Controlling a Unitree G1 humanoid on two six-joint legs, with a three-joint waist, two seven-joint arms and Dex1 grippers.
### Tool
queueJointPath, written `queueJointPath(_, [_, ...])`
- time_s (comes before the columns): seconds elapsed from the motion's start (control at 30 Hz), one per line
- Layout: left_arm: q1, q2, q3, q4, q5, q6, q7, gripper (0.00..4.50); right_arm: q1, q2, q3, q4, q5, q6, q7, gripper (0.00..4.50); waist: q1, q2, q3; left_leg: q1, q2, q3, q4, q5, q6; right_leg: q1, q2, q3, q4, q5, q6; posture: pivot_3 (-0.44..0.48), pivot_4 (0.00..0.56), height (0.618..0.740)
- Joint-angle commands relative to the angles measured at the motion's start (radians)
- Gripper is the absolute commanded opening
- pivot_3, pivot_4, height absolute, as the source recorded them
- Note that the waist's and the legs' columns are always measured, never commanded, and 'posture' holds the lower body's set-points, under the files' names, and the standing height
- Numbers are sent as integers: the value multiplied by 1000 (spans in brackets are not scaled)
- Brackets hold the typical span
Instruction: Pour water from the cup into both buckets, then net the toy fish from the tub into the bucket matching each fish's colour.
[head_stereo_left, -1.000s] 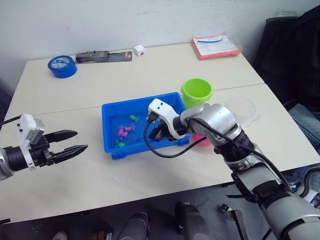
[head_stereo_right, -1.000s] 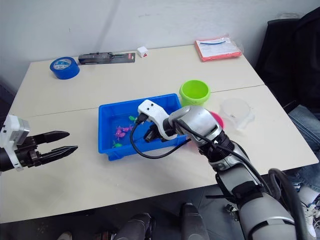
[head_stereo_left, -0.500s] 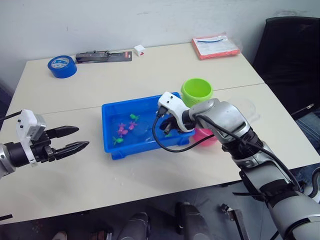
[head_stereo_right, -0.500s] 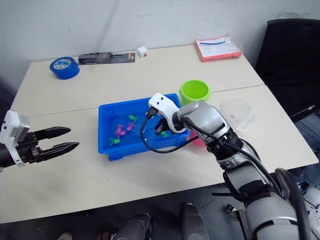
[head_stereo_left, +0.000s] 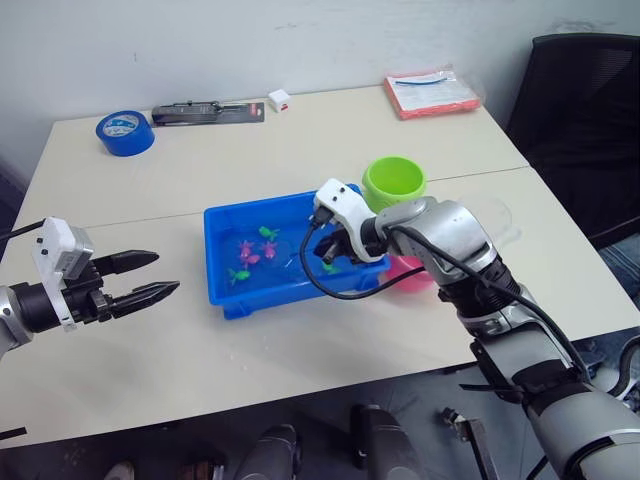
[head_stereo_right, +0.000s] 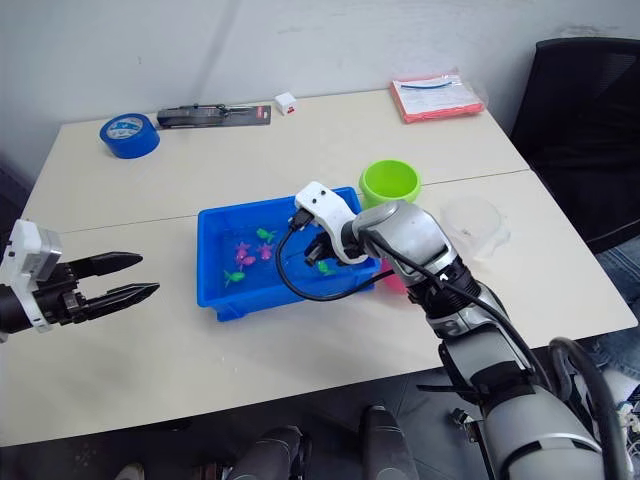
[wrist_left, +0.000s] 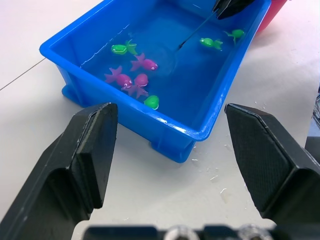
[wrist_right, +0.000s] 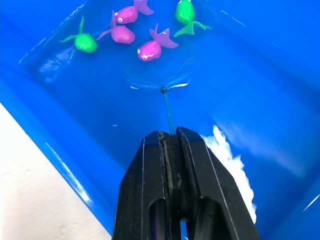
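The blue tub (head_stereo_left: 256, 297) sits mid-table, holding water and several toy fish, pink (wrist_right: 150, 49) and green (wrist_right: 86, 42). My right gripper (head_stereo_left: 328, 252) hangs over the tub's right half, shut on the net's thin stick (wrist_right: 168, 111). The net's hoop (wrist_right: 157, 80) lies under water beside the pink fish (wrist_left: 142, 64). Behind the tub stands the lime green bucket (head_stereo_left: 394, 182). The pink bucket (head_stereo_left: 410, 271) is partly hidden by my right arm. The clear cup (head_stereo_right: 472, 222) stands to the right. My left gripper (head_stereo_left: 152, 277) is open above the table, left of the tub.
At the table's far side lie a blue tape roll (head_stereo_left: 124, 132), a black tool (head_stereo_left: 207, 113), a small white box (head_stereo_left: 279, 99) and a red packet (head_stereo_left: 432, 92). A black chair (head_stereo_left: 580, 110) stands beyond the right edge.
My right gripper carried the net from the tub's front middle toward its right end, then eased back left. The fish drifted. A dark figure at the right edge is gone. My left gripper stayed put.
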Motion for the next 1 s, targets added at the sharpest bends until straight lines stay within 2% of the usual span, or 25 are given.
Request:
queueJointPath(0.03, [-5,1,4,2,-4,-11,-3,3709,-15,-19,-37,-81,18,18,2,793,0,0,0,0,0,0,0,0,0,0,0,0,0,0,0,0,150,740])
queueJointPath(0.43, [-57,2,-55,35,-1,-34,-17,3709,36,-139,-66,-258,67,100,11,793,3,0,0,0,0,0,0,0,0,0,0,0,0,0,0,0,150,740])
queueJointPath(0.73, [-232,-39,-217,72,17,-76,-46,3709,133,-213,-259,-453,172,140,8,793,6,0,0,0,0,0,0,0,0,0,0,0,0,0,0,0,150,740])
queueJointPath(1.0, [-492,-139,-399,250,94,-165,-114,3709,229,-343,-534,-620,256,213,-7,793,12,0,0,-1,-1,0,1,0,0,0,0,-1,0,0,0,0,150,740])
